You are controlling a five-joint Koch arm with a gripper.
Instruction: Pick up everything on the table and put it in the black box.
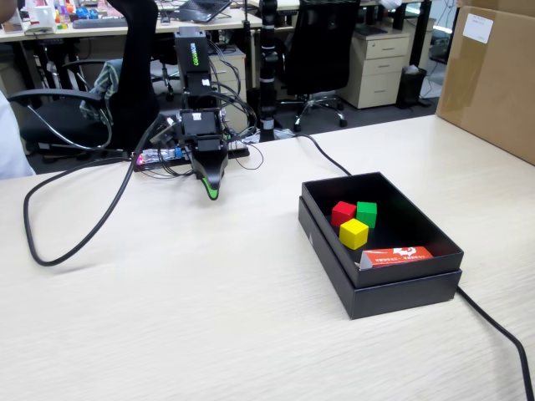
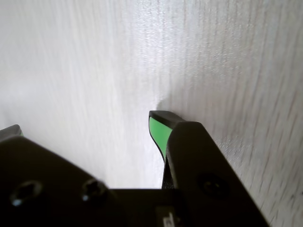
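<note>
The yellow cube (image 1: 354,233) lies inside the black box (image 1: 326,230) at the right of the fixed view, touching the red cube (image 1: 342,213) and close to the green cube (image 1: 367,213). My gripper (image 1: 214,192) hangs tip-down over the beige table (image 1: 167,317) at the far left-centre, well away from the box. In the wrist view my gripper (image 2: 87,123) has its jaws apart, with only bare tabletop (image 2: 94,56) between the green-padded fingertips (image 2: 158,130). It holds nothing. The box and cubes are out of the wrist view.
A red and white pack (image 1: 399,256) lies in the box's near corner. Black cables (image 1: 50,251) loop over the table at the left and trail past the box at the right (image 1: 501,334). A brown carton (image 1: 493,75) stands at the far right.
</note>
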